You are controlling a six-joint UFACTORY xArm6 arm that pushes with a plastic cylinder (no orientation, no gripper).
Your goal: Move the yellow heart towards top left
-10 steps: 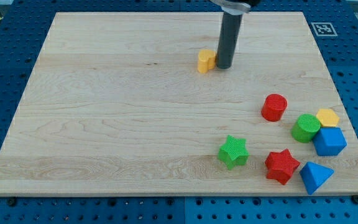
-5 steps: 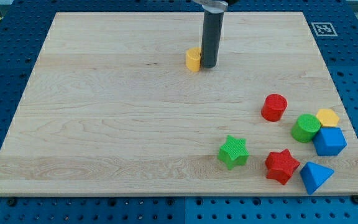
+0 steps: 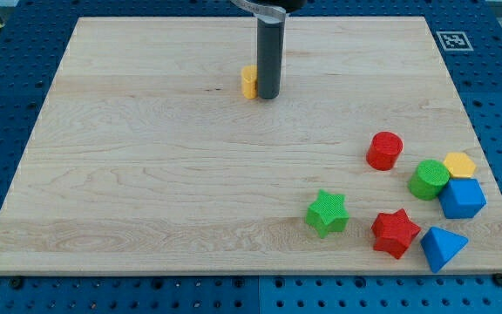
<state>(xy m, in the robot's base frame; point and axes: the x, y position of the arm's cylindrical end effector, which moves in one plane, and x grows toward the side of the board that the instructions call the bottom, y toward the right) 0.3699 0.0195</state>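
Near the board's top centre, the yellow heart [image 3: 249,82] is shown touching my tip [image 3: 267,95], which stands just to its right; no jaws are fitted, only a plain rod. A leftward, upward push is thus favoured, and no block is seen in that path. The red cylinder [image 3: 384,150], green star [image 3: 327,213] and others are grouped well apart, lower right.

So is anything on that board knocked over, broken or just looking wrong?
Nothing stands out. The yellow heart sits by itself near the view's top, with my tip right against its right side. The other blocks lie clustered at the lower right of the wooden board, none damaged or hanging off the edge.
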